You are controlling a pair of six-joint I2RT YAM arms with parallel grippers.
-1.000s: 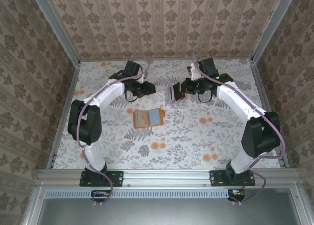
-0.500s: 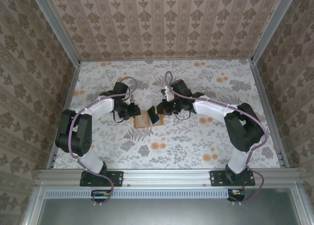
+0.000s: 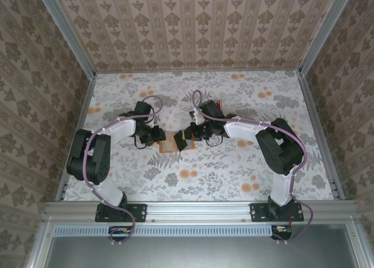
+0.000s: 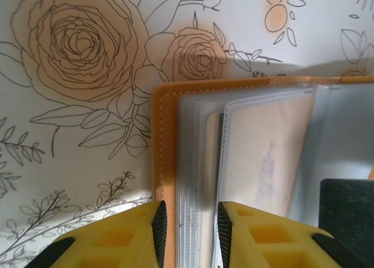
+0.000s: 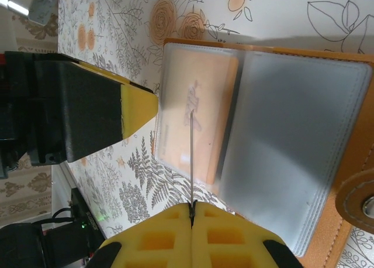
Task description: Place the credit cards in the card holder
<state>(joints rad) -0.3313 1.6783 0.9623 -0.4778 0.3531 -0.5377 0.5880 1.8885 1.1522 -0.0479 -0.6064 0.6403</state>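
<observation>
Insertion step. Right gripper clenched on one card, edge-on over the open card holder at table centre. Left gripper: jaws straddle its 9 o'clock edge; grip or mere press, I cannot tell. Next: I tip the card flat, feed it into a sleeve. Left finger crowds that mouth.

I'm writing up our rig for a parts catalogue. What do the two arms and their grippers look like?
Both the left arm and right arm have white curved links between chunky black joints, each trailed by a purple cable. The left gripper and right gripper have yellow blocky fingers with square recesses and black inner pads.
</observation>
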